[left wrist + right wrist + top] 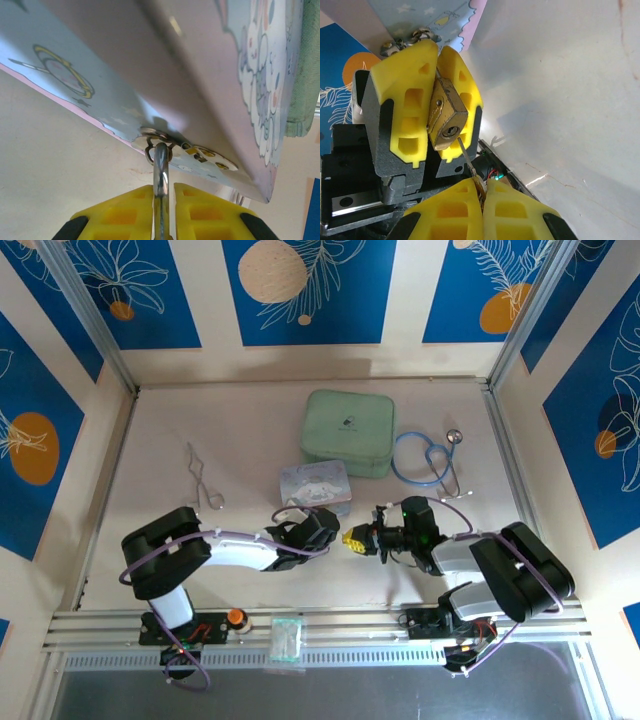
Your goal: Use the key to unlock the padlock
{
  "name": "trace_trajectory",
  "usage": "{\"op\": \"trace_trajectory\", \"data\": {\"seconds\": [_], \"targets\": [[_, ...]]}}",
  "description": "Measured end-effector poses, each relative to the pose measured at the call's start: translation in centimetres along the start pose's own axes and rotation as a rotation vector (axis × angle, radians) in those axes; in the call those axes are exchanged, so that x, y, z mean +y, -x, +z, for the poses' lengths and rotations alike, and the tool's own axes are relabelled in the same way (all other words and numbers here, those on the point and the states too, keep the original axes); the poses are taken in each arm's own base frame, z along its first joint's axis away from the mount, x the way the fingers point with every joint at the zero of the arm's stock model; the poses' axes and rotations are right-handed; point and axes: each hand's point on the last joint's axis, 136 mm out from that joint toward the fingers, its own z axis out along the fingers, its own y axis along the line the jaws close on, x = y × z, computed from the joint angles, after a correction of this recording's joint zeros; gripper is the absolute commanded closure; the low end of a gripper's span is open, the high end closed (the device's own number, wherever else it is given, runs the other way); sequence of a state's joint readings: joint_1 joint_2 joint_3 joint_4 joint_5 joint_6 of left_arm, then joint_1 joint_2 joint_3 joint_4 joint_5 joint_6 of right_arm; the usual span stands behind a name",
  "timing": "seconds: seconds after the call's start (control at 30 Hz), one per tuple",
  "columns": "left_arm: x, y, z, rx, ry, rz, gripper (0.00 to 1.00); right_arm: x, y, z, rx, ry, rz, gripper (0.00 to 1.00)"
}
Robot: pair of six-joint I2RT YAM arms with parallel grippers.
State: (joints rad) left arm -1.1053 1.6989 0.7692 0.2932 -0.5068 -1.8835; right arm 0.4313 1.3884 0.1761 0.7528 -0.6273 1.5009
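The brass padlock (pixel 445 112) sits clamped between the yellow fingers (pixel 405 90) of my left gripper (pixel 347 538), keyhole facing the right wrist camera. Its silver shackle (pixel 161 167) runs up between the left gripper (pixel 162 210) pads and through the hasp ring of the pastel cartoon tin (pixel 210 65). My right gripper (pixel 482 200) is shut on the head of the thin silvery key (pixel 467 157). The key's blade points up at the padlock, with its tip at the body's lower edge just beside the keyhole. In the top view my right gripper (pixel 376 540) faces the left one closely.
The cartoon tin (pixel 315 483) lies just behind the grippers. A green zip case (pixel 347 433) is farther back, with a blue stethoscope (pixel 430 457) to its right. Long silver forceps (pixel 203 477) lie at the left. An aluminium rail runs along the near edge.
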Motion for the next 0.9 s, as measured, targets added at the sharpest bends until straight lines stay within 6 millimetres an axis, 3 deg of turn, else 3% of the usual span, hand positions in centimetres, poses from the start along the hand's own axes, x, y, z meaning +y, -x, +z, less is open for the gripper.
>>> {"op": "trace_trajectory", "data": {"seconds": [0.53, 0.9], "targets": [[0.2, -0.1, 0.4, 0.0, -0.004, -0.002, 1.0, -0.1, 1.2, 0.4, -0.008, 0.004, 0.011, 1.0], [0.2, 0.0, 0.4, -0.004, -0.003, 0.003, 1.0, 0.4, 0.9, 0.5, 0.001, 0.004, -0.009, 1.0]]}}
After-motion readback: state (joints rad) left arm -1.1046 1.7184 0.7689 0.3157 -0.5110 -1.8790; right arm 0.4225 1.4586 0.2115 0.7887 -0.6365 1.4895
